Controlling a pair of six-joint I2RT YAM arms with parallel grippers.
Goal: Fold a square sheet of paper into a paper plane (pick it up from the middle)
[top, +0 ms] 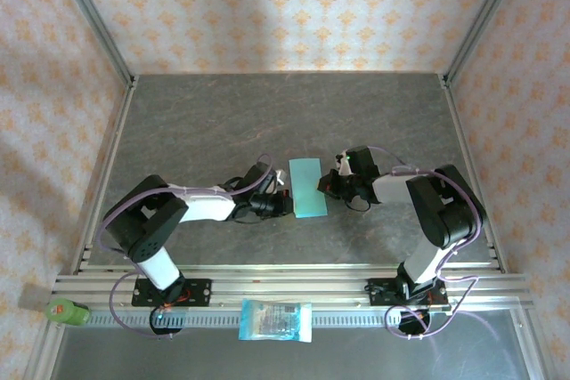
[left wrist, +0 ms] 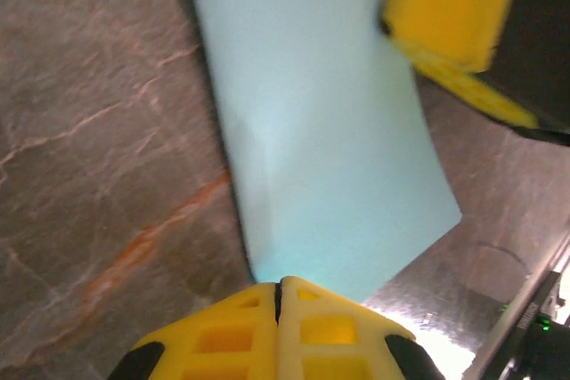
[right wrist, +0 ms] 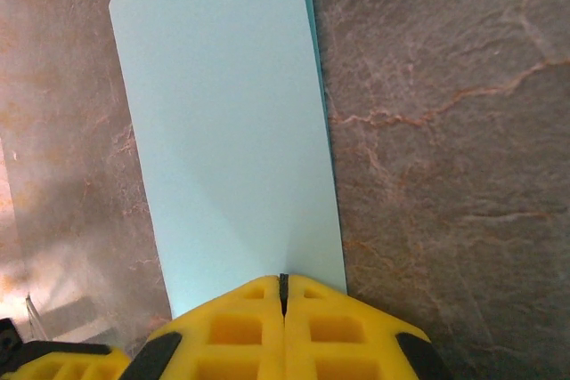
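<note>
Nearest, on the near rail (top: pixel 356 284): small green object (top: pixel 67 312), well off to the near-left of the square sheet of paper (top: pixel 307 188). Blue-and-white printed packet (top: pixel 276 320) lies flat, nearward of the sheet and well apart from it.

Sheet lies on the grey stone-look tabletop (top: pixel 223 122), showing as a long narrow light-teal rectangle. Right wrist view: a second layer's edge peeks out along one long side. Left wrist view: one long edge reads as a curve, so not quite flat.

Left hand (top: pixel 283 204) at the sheet's left long edge, toward the near end. Fingers almost closed, tips at the paper's margin.

Right hand (top: pixel 329 186) at the sheet's right long edge, about mid-length. Fingers closed together, tips at the margin.

Whether either hand pinches a layer or only bears on it: cannot tell.
</note>
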